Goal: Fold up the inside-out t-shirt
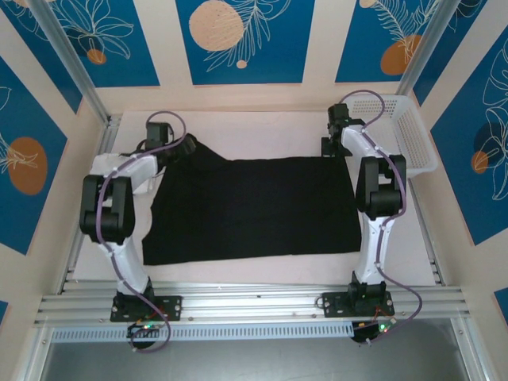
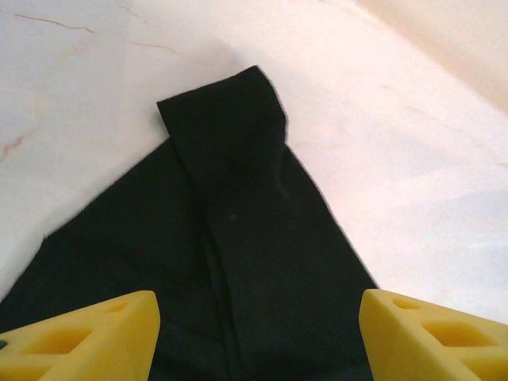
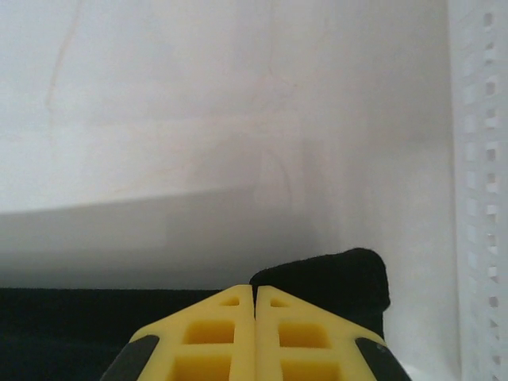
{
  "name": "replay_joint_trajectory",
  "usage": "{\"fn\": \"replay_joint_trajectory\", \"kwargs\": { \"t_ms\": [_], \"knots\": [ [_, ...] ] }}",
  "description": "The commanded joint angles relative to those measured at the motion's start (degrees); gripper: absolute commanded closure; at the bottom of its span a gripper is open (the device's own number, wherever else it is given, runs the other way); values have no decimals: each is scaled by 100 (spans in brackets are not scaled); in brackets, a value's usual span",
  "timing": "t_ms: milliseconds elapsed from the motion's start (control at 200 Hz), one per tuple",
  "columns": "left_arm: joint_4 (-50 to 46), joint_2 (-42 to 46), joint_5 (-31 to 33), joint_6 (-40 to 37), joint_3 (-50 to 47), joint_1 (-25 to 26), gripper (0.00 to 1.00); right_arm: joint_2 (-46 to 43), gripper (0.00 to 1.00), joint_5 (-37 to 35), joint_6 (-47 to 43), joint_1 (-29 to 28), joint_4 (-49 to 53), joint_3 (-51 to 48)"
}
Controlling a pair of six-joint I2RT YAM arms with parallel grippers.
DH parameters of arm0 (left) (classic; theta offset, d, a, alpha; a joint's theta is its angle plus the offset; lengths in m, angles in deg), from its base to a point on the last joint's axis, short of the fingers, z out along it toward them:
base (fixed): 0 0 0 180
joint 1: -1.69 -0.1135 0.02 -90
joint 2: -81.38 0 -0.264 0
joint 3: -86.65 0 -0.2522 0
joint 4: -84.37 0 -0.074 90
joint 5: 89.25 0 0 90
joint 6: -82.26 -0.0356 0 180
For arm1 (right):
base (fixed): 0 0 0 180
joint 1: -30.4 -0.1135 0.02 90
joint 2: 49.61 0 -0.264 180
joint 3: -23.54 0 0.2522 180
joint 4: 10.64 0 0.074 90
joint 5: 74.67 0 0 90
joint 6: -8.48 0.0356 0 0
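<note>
Yellow fingers of the right gripper [image 3: 254,292] are pressed flat together, apparently pinching the t-shirt [image 1: 254,206] corner nearest the basket [image 1: 409,131]; cloth humps up just past the tips. Likely the lifting hold for a fold. Left gripper [image 2: 258,305] hangs over the sleeve at the corner farthest from the basket, fingers well apart, nothing held: poised for a matching grab. T-shirt lies spread flat on the table [image 1: 238,123] beside the basket: plain black, few creases, no print showing.

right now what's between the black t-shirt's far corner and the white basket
A bare strip of table separates the t-shirt from the basket, as the right wrist view shows.
</note>
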Motion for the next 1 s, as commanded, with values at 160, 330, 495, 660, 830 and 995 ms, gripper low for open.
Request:
{"fn": "replay_joint_trajectory", "kwargs": {
  "t_ms": [160,330,495,660,830,995],
  "knots": [
    [-1321,-1416,313,-627,1944,-245,35,-158,100,200,-80,-93,-255,-100],
    [-1706,-2067,55,-753,2865,-386,36,-150,100,200,-88,-121,-284,-164],
    [-2004,-2601,-291,-773,3526,-453,37,-140,100,201,-81,-131,-275,-180],
    [-2182,-2986,-671,-663,4030,-523,41,-140,100,200,-80,-131,-249,-183],
    [-2214,-3167,-895,-578,4217,-547,54,-166,100,200,-89,-130,-248,-222],
    [-2265,-3326,-1015,-470,4405,-595,68,-202,100,200,-85,-129,-265,-283]
  ]
}}
